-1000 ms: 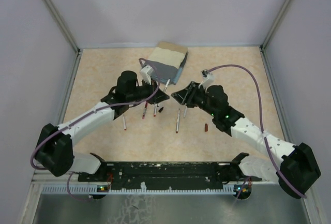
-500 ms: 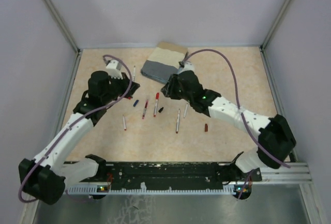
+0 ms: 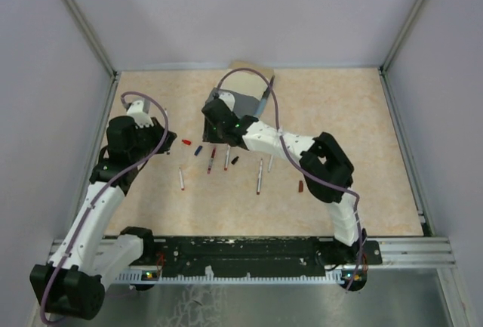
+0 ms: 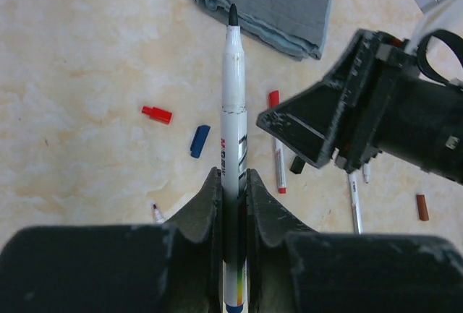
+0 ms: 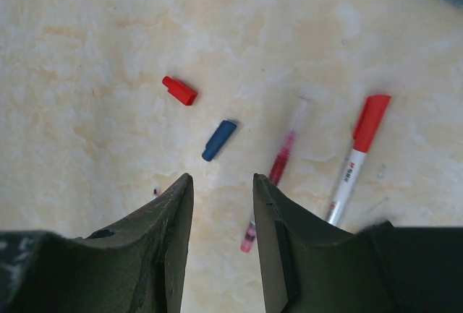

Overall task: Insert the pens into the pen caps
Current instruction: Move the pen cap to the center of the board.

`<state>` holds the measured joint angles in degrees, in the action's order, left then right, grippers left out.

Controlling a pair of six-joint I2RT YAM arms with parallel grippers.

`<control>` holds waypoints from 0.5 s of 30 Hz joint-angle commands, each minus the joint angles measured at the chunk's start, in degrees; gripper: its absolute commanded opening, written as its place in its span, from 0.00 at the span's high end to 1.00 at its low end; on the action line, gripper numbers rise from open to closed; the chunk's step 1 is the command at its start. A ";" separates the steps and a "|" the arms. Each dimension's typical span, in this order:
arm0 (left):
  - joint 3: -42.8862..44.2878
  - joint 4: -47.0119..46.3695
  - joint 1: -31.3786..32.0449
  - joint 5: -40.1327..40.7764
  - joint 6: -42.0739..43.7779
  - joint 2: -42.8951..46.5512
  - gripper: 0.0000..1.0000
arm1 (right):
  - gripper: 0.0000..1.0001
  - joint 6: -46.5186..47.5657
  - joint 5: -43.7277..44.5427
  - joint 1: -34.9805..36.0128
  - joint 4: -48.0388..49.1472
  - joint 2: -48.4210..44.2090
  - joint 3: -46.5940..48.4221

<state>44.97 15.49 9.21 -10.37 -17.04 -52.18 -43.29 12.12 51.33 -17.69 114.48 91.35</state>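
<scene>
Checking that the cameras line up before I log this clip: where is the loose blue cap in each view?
Top view: the blue cap lies on the table, left of centre.
Left wrist: it lies just left of the clamped pen, mid-frame.
Right wrist: it lies near the centre, above the gap between the fingers.
Shared landmark: the red cap, up-left of it in every view.

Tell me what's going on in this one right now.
The left pincer is shut on a black-tipped marker pen, which is uncapped, with its tip pointing away from the wrist. The right pincer is open and empty, hanging over the table just short of a loose blue cap and a red cap. A red-capped pen lies nearby. No cap has been picked up yet.
</scene>
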 commanded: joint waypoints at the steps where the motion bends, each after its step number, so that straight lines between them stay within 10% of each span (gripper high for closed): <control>1: -1.84 1.68 -0.20 1.69 1.21 3.11 1.00 | 0.61 -0.11 4.48 1.97 -5.69 6.39 11.30; 15: -2.36 2.87 0.02 3.04 1.75 6.70 1.00 | 0.57 3.09 11.15 5.16 -21.35 28.50 41.01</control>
<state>42.94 18.26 9.23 -7.99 -16.21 -46.63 -42.06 18.98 55.31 -33.06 139.37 124.60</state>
